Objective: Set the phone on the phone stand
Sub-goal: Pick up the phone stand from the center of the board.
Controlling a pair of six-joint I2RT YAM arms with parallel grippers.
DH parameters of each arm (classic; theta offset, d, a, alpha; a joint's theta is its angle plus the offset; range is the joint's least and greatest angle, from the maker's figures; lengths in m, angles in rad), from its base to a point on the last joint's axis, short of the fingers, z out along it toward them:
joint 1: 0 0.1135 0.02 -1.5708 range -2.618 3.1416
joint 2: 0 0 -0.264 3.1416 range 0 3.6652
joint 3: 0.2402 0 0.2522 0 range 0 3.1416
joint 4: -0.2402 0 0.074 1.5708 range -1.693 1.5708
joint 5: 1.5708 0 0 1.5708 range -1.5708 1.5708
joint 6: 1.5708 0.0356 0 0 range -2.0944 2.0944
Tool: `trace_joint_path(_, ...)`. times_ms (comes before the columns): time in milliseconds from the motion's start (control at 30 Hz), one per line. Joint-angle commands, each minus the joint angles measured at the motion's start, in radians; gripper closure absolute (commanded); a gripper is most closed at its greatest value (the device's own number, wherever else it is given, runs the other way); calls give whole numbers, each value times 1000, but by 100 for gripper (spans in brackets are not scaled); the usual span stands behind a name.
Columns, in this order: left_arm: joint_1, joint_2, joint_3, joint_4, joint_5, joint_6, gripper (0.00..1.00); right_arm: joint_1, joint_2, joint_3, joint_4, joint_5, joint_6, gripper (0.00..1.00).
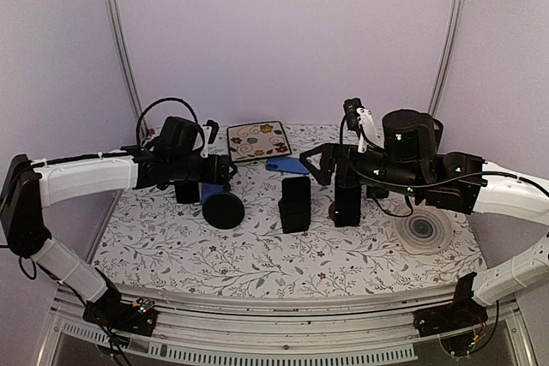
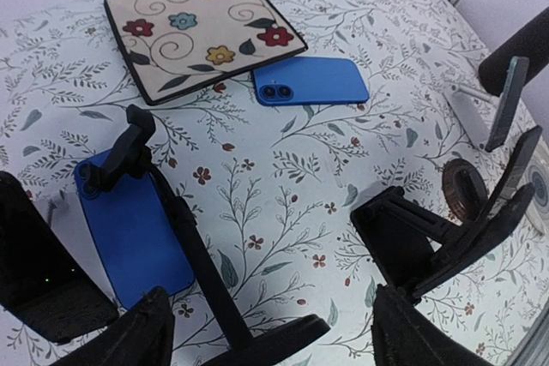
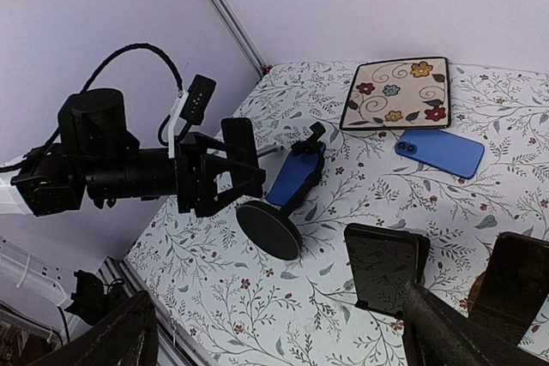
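Closest to me on the counter (image 1: 257, 272) sits a pale ringed coaster (image 1: 425, 231), off to the right. A little further in I see the phone stand (image 1: 223, 209) tipped over on its side, its round black base facing me, and just right of it a black folding stand (image 1: 295, 203). My left tool (image 2: 270, 297) is spread wide, with nothing between its fingers. A blue phone (image 3: 293, 176) lies on the counter by the phone stand's pole, its top edge under the clamp. My right tool (image 3: 279, 297) is also spread wide and grips nothing; it hangs just right of the black folding stand. Beyond, a second blue phone (image 1: 287, 165) lies flat, camera side up, just beside the near corner of a flowered tile (image 1: 258, 141); I cannot tell whether they touch.
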Motion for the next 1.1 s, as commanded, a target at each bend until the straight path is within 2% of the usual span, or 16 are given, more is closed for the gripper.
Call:
trace_joint_path(0,-13,110,134,-141,-66,-55,24,-2,-1,-3,12,-7,9,1)
trace_joint_path(100,-16,179,193,-181,-100,-73,31,-3,-11,-5,5,-3,9,1)
trace_joint_path(600,-43,427,362,-279,-266,-107,44,-2,-74,-41,-8,17,7,1)
trace_joint_path(733,-47,462,385,-297,-333,-108,44,-3,-88,-51,-11,23,6,1)
trace_joint_path(1067,-38,592,450,-307,-300,-110,39,-2,-102,-67,-13,24,10,1)
